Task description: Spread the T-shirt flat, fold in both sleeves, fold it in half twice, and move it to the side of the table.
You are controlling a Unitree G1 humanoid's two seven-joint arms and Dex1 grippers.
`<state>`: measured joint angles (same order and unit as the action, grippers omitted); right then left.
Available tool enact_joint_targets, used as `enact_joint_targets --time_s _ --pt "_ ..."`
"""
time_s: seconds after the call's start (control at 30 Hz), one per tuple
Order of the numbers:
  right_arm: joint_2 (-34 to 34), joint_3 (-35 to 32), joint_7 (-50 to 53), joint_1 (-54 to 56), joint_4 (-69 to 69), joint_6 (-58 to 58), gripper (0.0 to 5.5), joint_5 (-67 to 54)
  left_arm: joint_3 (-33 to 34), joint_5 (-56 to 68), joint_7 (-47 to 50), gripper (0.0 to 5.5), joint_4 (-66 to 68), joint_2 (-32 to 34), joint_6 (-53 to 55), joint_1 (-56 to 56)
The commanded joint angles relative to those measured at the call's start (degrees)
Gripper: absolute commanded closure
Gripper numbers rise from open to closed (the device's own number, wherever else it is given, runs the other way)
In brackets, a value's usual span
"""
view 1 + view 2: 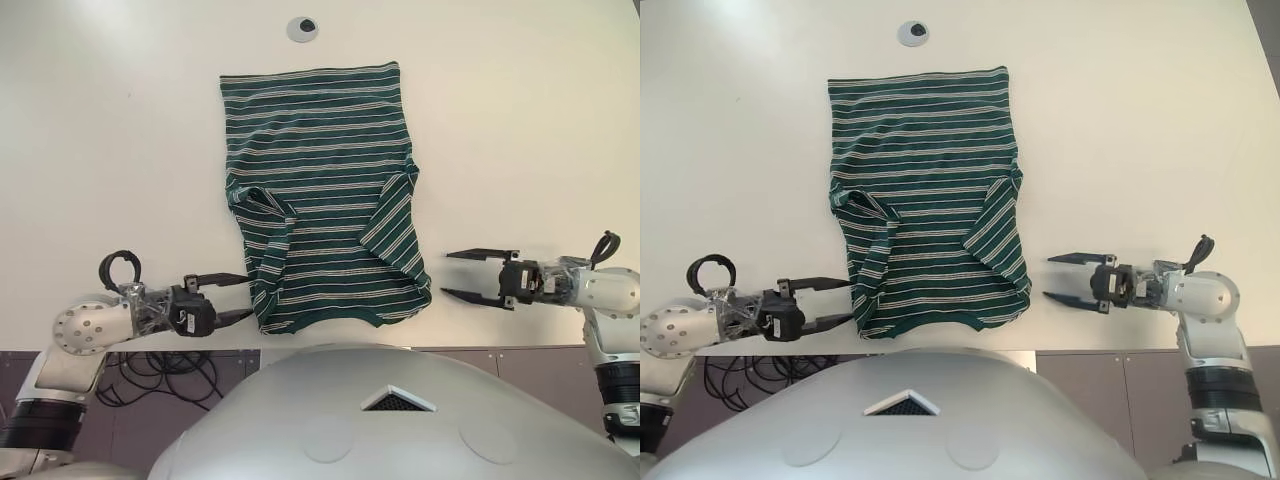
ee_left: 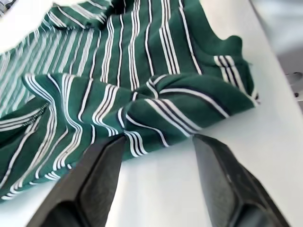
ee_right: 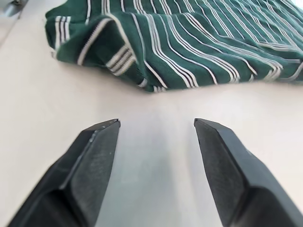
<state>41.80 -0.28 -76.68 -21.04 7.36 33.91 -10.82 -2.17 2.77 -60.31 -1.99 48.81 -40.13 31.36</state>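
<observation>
Cables (image 1: 160,375) hang in a dark tangle under the table's (image 1: 520,130) near edge, at the lower left of the head views. A small round grommet (image 1: 302,29) sits in the white tabletop at upper centre, just above the T-shirt (image 1: 320,190). The green, white-striped T-shirt lies in the middle of the frame. Its straight hem is at the top, and a flap of cloth is folded inward on each side lower down. Its bottom edge lies close to the table's near edge.

The left gripper (image 1: 248,297) is at the shirt's lower left corner, with its fingers (image 2: 102,179) spread wide and holding nothing. In the left wrist view one tip reaches the rumpled edge of the cloth, but whether it touches cannot be told. The right gripper (image 1: 446,274) is just to the right of the shirt's lower right corner, with bare tabletop between them. Its fingers (image 3: 94,161) are also spread apart and empty.

The left forearm lies low along the near edge at lower left, pointing right. The right forearm comes in level from the right edge, pointing left.
</observation>
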Motion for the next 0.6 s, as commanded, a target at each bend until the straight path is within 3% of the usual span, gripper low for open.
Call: enact_joint_targets --time_s 0.03,0.3,0.47,0.6 --pt "1.59 2.52 0.91 -0.78 0.18 4.62 2.61 2.50 -3.88 -5.33 0.86 2.91 4.03 0.20 -0.29 0.62" --pt "1.80 7.76 3.82 1.72 2.53 11.20 2.61 5.26 -8.65 -5.01 2.89 2.91 5.65 0.93 -2.24 -0.32" --pt "1.98 10.62 6.22 3.32 3.58 13.55 2.58 4.84 -10.92 -4.42 3.19 3.79 5.72 1.56 -2.54 -0.69" --pt "2.67 12.50 7.23 3.86 4.22 14.63 3.31 4.22 -12.11 -4.44 3.78 4.41 6.12 1.78 -2.71 -1.05"
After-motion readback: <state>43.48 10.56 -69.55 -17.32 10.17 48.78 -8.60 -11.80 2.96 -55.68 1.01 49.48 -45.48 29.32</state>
